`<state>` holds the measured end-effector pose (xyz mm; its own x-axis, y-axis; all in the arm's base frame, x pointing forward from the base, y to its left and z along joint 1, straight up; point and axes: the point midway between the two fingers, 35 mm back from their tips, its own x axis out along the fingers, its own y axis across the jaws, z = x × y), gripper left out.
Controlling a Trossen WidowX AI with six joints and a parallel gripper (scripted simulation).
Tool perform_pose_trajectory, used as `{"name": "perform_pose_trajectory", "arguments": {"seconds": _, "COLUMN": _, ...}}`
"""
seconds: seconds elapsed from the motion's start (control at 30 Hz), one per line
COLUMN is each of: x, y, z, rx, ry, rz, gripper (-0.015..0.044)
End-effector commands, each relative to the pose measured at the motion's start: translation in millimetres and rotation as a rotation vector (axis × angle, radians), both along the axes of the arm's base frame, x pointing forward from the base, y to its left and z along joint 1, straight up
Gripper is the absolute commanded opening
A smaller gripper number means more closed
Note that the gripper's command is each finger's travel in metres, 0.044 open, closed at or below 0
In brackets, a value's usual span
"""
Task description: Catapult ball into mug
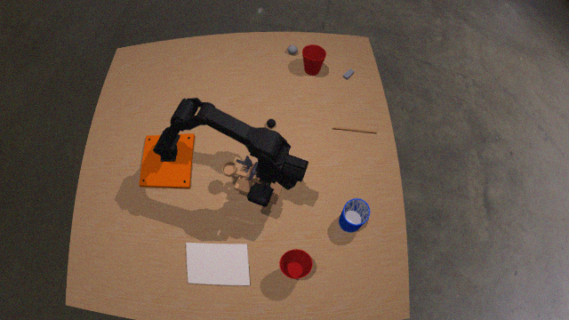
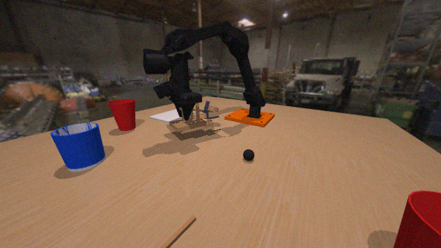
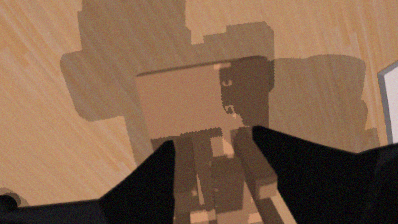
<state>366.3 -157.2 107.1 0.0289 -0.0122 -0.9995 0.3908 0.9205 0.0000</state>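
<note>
The tan wooden catapult (image 1: 243, 184) (image 2: 177, 127) (image 3: 180, 102) has a round cup on its arm, which points toward the robot's base, and dark blue parts beside the frame. My gripper (image 2: 186, 118) (image 3: 213, 140) is shut on the catapult's upright frame rails. The catapult hangs a little above the table, its shadow separate below it. The arm hides part of it in the top view. A black ball (image 1: 271, 123) (image 2: 249, 155) lies on the table apart from the catapult. The blue mug (image 1: 350, 226) (image 2: 80, 148) stands upright, beyond the catapult from the robot's base.
A red cup (image 1: 295, 262) (image 2: 124, 115) stands near the mug. Another red cup (image 1: 313, 62) (image 2: 418, 224) stands at the far side, near a grey ball (image 1: 292, 50) and a grey block (image 1: 348, 74). A thin stick (image 1: 358, 131) (image 2: 180, 231) and a white sheet (image 1: 218, 264) (image 2: 165, 116) lie on the table.
</note>
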Motion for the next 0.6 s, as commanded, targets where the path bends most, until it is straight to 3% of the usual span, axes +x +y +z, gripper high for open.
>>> {"name": "perform_pose_trajectory", "arguments": {"seconds": 0.0, "x": 1.7, "y": -1.1, "z": 0.2, "rx": -0.005, "ry": -0.010, "rz": -0.001, "gripper": 0.0000}}
{"name": "perform_pose_trajectory", "arguments": {"seconds": 0.57, "x": 2.9, "y": -1.8, "z": -27.6, "rx": -0.004, "ry": -0.009, "rz": -0.002, "gripper": 0.0000}}
